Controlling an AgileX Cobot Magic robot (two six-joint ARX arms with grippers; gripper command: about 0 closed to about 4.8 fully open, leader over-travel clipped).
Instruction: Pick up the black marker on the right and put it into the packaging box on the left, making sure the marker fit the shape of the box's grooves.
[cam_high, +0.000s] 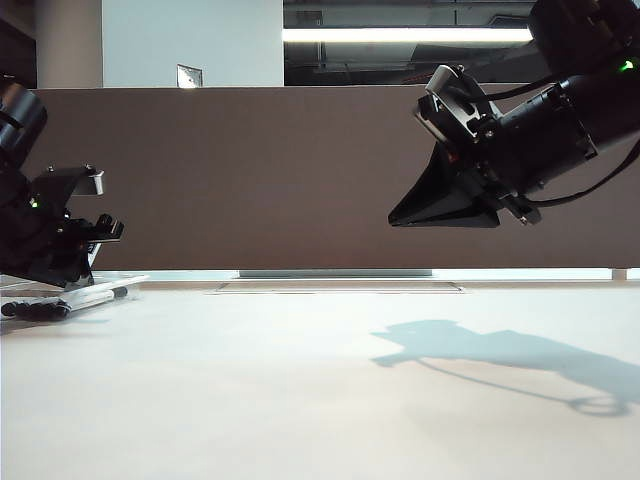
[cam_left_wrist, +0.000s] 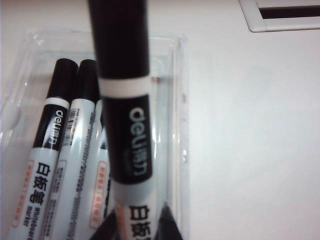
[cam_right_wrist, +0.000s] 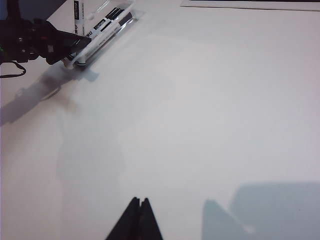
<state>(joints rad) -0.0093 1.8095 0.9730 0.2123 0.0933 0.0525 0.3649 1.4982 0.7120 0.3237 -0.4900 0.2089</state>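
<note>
The black marker (cam_left_wrist: 125, 125) has a black cap and a white barrel with print, and lies lengthwise between the fingers of my left gripper (cam_left_wrist: 137, 220). Both fingers rest against its barrel. It is tilted over the packaging box (cam_left_wrist: 180, 100), a clear plastic tray holding other markers (cam_left_wrist: 55, 130) side by side in its grooves. From the right wrist view, the left gripper (cam_right_wrist: 82, 42) is at the box (cam_right_wrist: 125, 7) with the marker (cam_right_wrist: 105, 35) standing up at an angle to it. My right gripper (cam_right_wrist: 140, 200) is shut and empty, hanging high over the bare table (cam_high: 395, 218).
A white slotted plate (cam_left_wrist: 280, 15) is set into the table just beyond the box, and also shows in the exterior view as a plate (cam_high: 340, 288). A brown panel (cam_high: 250, 180) closes the table's far side. The right arm's shadow (cam_high: 500, 355) falls on the tabletop.
</note>
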